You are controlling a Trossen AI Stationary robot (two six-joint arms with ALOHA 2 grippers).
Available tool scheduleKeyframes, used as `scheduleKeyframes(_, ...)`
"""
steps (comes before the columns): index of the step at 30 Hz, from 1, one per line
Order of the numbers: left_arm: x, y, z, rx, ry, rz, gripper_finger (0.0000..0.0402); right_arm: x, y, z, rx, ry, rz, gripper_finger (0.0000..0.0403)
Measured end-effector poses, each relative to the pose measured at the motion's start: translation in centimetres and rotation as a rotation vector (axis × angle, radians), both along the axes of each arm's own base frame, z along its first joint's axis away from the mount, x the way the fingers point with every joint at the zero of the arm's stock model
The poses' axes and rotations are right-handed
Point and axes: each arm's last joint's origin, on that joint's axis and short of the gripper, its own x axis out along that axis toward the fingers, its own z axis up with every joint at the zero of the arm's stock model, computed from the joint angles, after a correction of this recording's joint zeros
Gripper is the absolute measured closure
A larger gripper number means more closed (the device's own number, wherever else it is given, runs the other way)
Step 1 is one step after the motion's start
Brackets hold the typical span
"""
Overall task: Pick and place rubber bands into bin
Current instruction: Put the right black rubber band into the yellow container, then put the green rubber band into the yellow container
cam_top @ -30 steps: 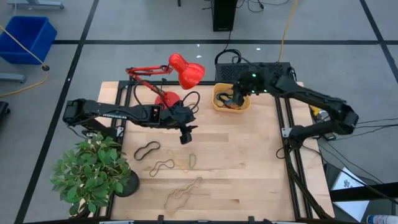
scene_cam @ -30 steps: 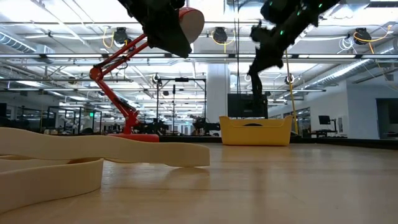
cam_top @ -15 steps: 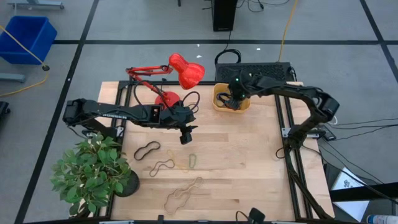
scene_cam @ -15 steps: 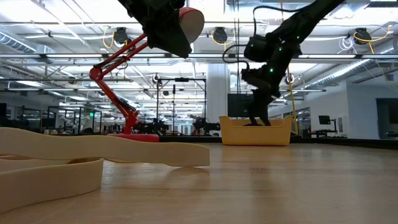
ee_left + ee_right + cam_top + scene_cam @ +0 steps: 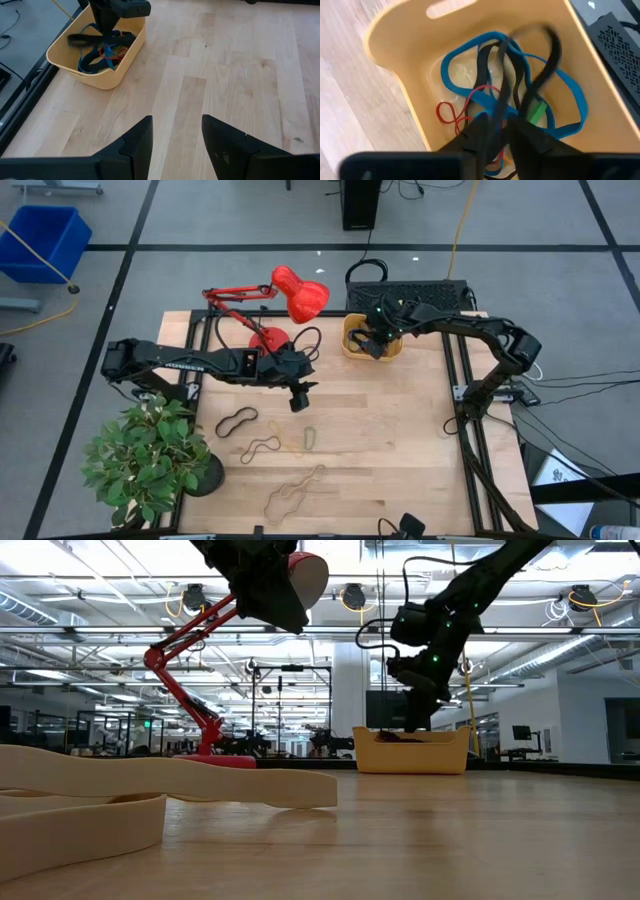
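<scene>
The orange-yellow bin stands at the table's far side and holds blue, red, green and black rubber bands. My right gripper reaches down into it, its fingers a little apart around a blurred black band. More rubber bands lie flat on the wood: a black one, a dark one, a green one and a tan one. My left gripper hangs open above the table's middle, over bare wood. My right gripper's fingers stand on either side of one strand of the black band; whether they touch it I cannot tell. They point steeply down into the bin from above. The band's loop sticks out above the other bands in the bin.
A red desk lamp stands left of the bin, its head above the table's far edge. A potted plant fills the near left corner. A black box sits behind the bin. A tan band lies close to the low camera.
My right gripper has come down from above the bin into it and tipped more steeply downward. The black band that hung below it has gone down with it and is still at its fingers.
</scene>
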Motion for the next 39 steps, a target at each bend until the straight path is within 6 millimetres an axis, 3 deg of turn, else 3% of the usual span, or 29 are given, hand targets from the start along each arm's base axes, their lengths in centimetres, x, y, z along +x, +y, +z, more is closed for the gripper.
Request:
scheduleKeyframes(7, 0.0, 0.0, 0.0, -0.014, -0.005, 0.011, 0.0224, -0.2, -0.1, 0.0, -0.080, 0.065, -0.031, 0.0235)
scheduleKeyframes(13, 0.0, 0.0, 0.0, -0.039, -0.012, 0.032, 0.0224, -0.6, 0.7, 2.4, -0.125, -0.008, -0.005, 0.0200)
scheduleKeyframes(18, 0.0, 0.0, 0.0, -0.020, -0.007, 0.016, 0.0224, -1.0, 3.2, 5.8, -0.124, -0.165, 0.132, 0.0196)
scheduleKeyframes(25, 0.0, -0.2, 0.0, -0.003, 0.006, -0.051, 0.0224, -1.2, 8.7, 9.7, -0.164, -0.350, 0.410, 0.0201)
scheduleKeyframes(32, 0.2, -1.7, -0.5, -0.001, 0.034, -0.147, 0.0224, -2.0, 12.3, 8.5, -0.344, -0.395, 0.429, 0.0199)
scheduleKeyframes(39, 1.6, -3.5, -4.3, -0.024, 0.191, -0.218, 0.0224, -3.1, 12.8, 6.2, -0.367, -0.439, 0.355, 0.0203)
